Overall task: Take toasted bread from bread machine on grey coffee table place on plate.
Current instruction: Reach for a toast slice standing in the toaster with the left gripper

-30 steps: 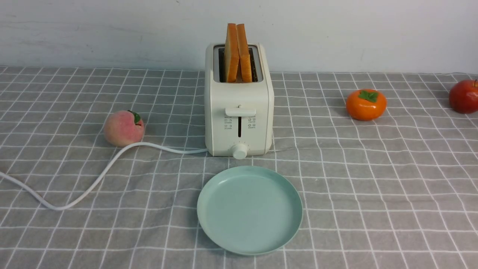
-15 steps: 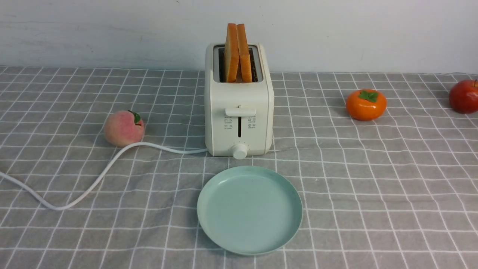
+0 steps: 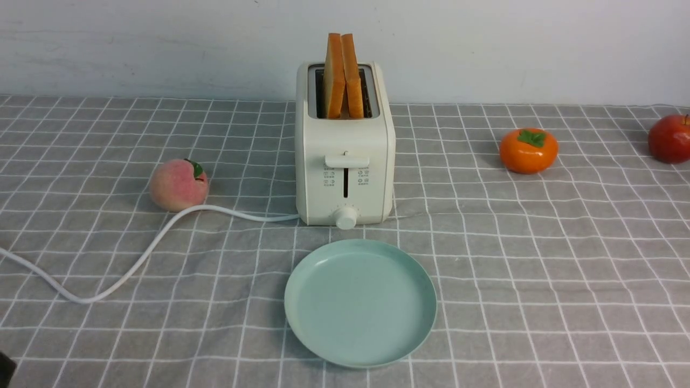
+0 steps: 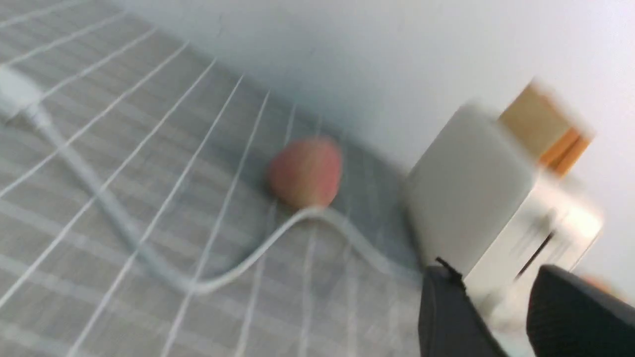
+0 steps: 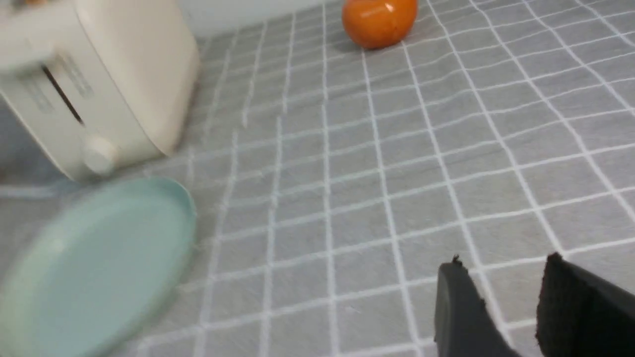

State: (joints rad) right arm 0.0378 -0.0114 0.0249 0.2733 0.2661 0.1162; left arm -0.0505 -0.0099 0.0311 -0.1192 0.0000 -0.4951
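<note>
Honestly, my left fingers (image 4: 446, 317) and right fingers (image 5: 461, 317) gape empty; golden-tan toasted bread slices (image 3: 341, 75) ahead lean together, so I might drag both.

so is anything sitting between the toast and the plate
Nothing visible does. The toasted bread stands in the bread machine, the bare plate lies just in front of it, and the cord runs off left.

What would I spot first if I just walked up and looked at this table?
Probably the two slices of toasted bread sticking up out of the cream-white bread machine at the back middle of the grey coffee table. Next comes the empty mint-green plate right in front of it, then the bright orange fruit off to the right.
</note>
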